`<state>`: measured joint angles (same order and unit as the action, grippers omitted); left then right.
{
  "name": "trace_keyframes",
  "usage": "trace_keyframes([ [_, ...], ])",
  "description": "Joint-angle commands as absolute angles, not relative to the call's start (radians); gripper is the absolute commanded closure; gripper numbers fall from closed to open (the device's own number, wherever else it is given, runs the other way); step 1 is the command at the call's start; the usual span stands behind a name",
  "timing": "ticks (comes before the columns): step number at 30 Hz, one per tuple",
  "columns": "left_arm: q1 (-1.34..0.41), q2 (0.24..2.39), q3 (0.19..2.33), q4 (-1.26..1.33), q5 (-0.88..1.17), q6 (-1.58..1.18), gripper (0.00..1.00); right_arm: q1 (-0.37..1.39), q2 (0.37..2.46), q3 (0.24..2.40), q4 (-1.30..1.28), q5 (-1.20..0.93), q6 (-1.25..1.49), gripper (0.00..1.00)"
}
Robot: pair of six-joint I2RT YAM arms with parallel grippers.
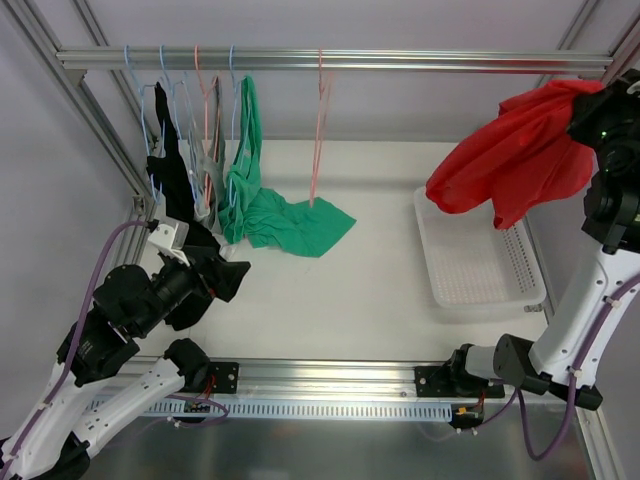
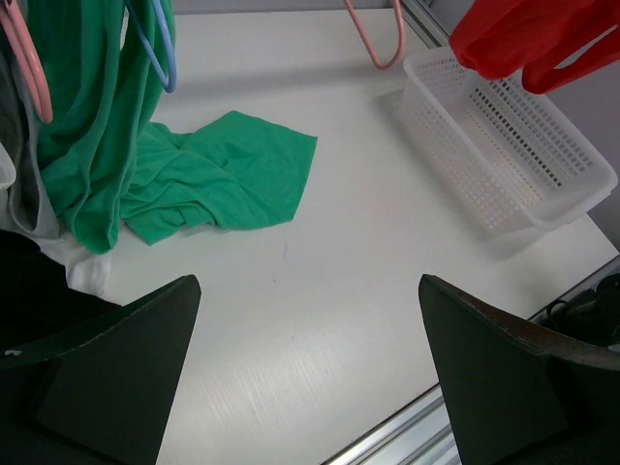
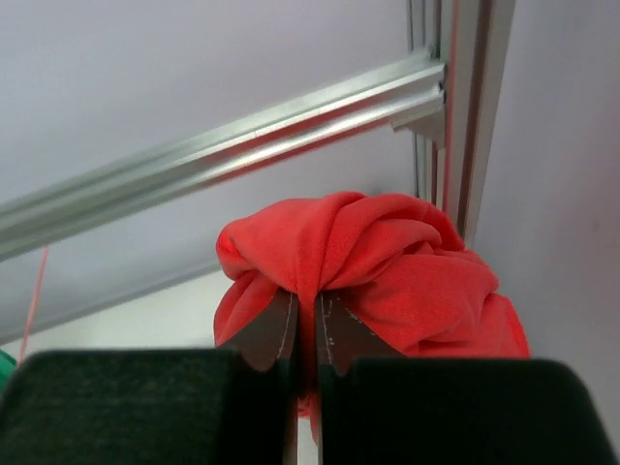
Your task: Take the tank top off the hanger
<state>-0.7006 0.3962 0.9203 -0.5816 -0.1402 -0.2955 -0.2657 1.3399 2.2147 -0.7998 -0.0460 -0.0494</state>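
My right gripper (image 1: 585,112) is shut on a red tank top (image 1: 510,160) and holds it high at the right, above the white basket (image 1: 474,255). In the right wrist view the red cloth (image 3: 387,271) is bunched around my closed gripper (image 3: 305,325). A bare pink hanger (image 1: 318,130) hangs on the rail (image 1: 330,60) at the middle. My left gripper (image 2: 308,368) is open and empty, well above the table near the front left.
Several hangers at the rail's left carry a black garment (image 1: 170,170), a grey one and a green one (image 1: 250,190) that trails onto the table (image 1: 340,290). Metal frame posts stand at both sides.
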Motion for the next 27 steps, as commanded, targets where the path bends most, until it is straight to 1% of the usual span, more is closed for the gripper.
trace_keyframes([
  [1, -0.704, 0.383, 0.917, -0.557, -0.164, -0.296, 0.01, -0.276, 1.387, 2.123, -0.853, -0.104, -0.054, 1.0],
  [9, -0.704, 0.391, 0.911, -0.557, -0.16, -0.296, 0.01, -0.275, 1.263, 1.817, -0.712, -0.161, -0.026, 1.0],
  [10, -0.704, 0.387, 0.911, -0.557, -0.161, -0.296, 0.01, -0.276, 1.244, 1.722, -0.692, -0.163, -0.023, 1.0],
  [13, -0.704, 0.385, 0.923, -0.557, -0.163, -0.301, 0.01, -0.276, 1.183, 1.582, -0.632, -0.141, -0.011, 1.0],
  [14, -0.704, 0.385, 0.93, -0.56, -0.163, -0.302, 0.01, -0.276, 1.174, 1.493, -0.614, -0.138, -0.006, 1.0],
  [16, -0.704, 0.403, 0.974, -0.56, -0.169, -0.308, 0.01, -0.275, 1.154, 1.398, -0.597, -0.149, 0.001, 1.0],
  [17, -0.704, 0.414, 0.992, -0.563, -0.169, -0.316, 0.01, -0.276, 1.151, 1.302, -0.577, -0.152, 0.026, 1.0],
  [18, -0.704, 0.426, 1.014, -0.563, -0.173, -0.322, 0.01, -0.275, 1.15, 1.254, -0.563, -0.152, 0.037, 1.0],
  [20, -0.704, 0.488, 1.098, -0.571, -0.234, -0.345, 0.01, -0.276, 1.163, 1.168, -0.516, -0.159, 0.063, 1.0],
  [21, -0.704, 0.552, 1.17, -0.587, -0.256, -0.345, 0.01, -0.276, 1.179, 1.113, -0.508, -0.17, 0.069, 1.0],
  [22, -0.704, 0.589, 1.214, -0.604, -0.309, -0.345, 0.01, -0.276, 1.224, 1.095, -0.502, -0.169, 0.08, 1.0],
  [23, -0.704, 0.636, 1.259, -0.626, -0.336, -0.347, 0.01, -0.276, 1.251, 1.088, -0.5, -0.164, 0.081, 0.96],
  [24, -0.704, 0.731, 1.357, -0.671, -0.356, -0.344, 0.01, -0.276, 1.278, 1.089, -0.503, -0.154, 0.083, 0.91],
  [25, -0.704, 0.779, 1.409, -0.695, -0.379, -0.341, 0.01, -0.275, 1.313, 1.097, -0.514, -0.15, 0.081, 0.82],
  [26, -0.704, 0.826, 1.454, -0.713, -0.377, -0.336, 0.01, -0.276, 1.318, 1.109, -0.55, -0.143, 0.078, 0.51],
  [27, -0.704, 0.913, 1.541, -0.748, -0.365, -0.328, 0.01, -0.275, 1.292, 1.13, -0.567, -0.112, 0.08, 0.15],
])
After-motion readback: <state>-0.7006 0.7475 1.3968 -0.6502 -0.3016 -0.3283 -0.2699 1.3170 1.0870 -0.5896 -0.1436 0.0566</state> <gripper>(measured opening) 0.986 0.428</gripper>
